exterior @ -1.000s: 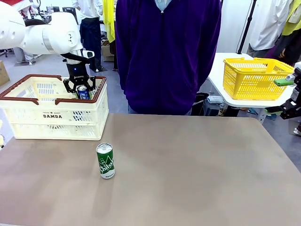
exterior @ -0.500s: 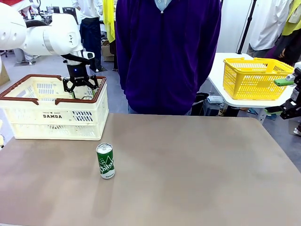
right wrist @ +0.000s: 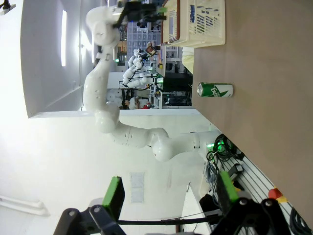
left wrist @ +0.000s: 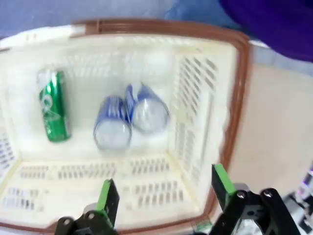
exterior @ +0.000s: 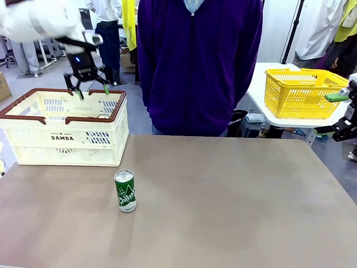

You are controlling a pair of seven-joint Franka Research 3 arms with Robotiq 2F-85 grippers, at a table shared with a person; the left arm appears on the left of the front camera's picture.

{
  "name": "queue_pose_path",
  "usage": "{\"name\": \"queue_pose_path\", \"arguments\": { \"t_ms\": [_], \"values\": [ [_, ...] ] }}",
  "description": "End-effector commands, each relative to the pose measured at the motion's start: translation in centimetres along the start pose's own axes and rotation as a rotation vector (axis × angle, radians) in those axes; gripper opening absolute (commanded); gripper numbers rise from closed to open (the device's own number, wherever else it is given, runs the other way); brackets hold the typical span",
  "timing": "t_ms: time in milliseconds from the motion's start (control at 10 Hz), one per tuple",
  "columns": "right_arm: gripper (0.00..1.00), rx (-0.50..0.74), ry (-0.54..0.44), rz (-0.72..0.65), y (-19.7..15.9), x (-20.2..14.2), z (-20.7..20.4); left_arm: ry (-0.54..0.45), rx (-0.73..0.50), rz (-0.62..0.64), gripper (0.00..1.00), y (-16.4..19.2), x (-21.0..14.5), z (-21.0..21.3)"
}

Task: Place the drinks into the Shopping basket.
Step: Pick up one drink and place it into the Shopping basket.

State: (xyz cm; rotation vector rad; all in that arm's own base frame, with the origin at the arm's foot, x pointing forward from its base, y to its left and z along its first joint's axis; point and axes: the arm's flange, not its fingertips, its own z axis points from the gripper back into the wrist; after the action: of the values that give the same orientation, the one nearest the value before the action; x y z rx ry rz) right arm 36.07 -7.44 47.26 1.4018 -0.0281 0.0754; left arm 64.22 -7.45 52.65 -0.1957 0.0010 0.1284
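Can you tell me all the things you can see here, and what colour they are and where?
Shopping basket: one, cream with brown rim, far left of the table.
Blue cans: two, lying inside the Shopping basket.
Green can in basket: one, lying inside, apart from the blue ones.
Green can on table: one, upright, in front of the Shopping basket.
Yellow basket: one, on a white side table at far right.
Person: one, purple top, at the far side.
Left gripper: open, green fingers, above the Shopping basket.
Right gripper: open, right edge.

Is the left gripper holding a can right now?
No, the left gripper hangs open and empty above the Shopping basket, with blue cans lying inside.
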Motion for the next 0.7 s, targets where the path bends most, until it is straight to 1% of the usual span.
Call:
{"name": "queue_pose_path", "arguments": {
  "t_ms": [0,100,200,300,400,500,600],
  "values": [
    [1.0,-0.012,0.014,-0.012,0.4,0.0,0.3,0.086,-0.09,-0.055,1.0,3.0,-7.0,4.7],
    [1.0,-0.012,0.014,-0.012,0.4,0.0,0.3,0.142,-0.145,-0.171,1.0,4.2,-11.0,6.1],
    [1.0,-0.012,0.014,-0.012,0.4,0.0,0.3,0.211,-0.209,-0.318,1.0,5.9,-16.1,6.1],
    [1.0,-0.012,0.014,-0.012,0.4,0.0,0.3,0.187,-0.259,-0.386,1.0,8.0,-20.4,5.2],
    [1.0,-0.012,0.014,-0.012,0.4,0.0,0.3,0.122,-0.369,-0.477,1.0,10.6,-24.2,3.9],
    [1.0,-0.012,0.014,-0.012,0.4,0.0,0.3,0.016,-0.507,-0.531,1.0,13.3,-27.0,2.7],
    [1.0,-0.012,0.014,-0.012,0.4,0.0,0.3,-0.09,-0.648,-0.492,1.0,15.9,-28.4,1.3]
  ]
}}
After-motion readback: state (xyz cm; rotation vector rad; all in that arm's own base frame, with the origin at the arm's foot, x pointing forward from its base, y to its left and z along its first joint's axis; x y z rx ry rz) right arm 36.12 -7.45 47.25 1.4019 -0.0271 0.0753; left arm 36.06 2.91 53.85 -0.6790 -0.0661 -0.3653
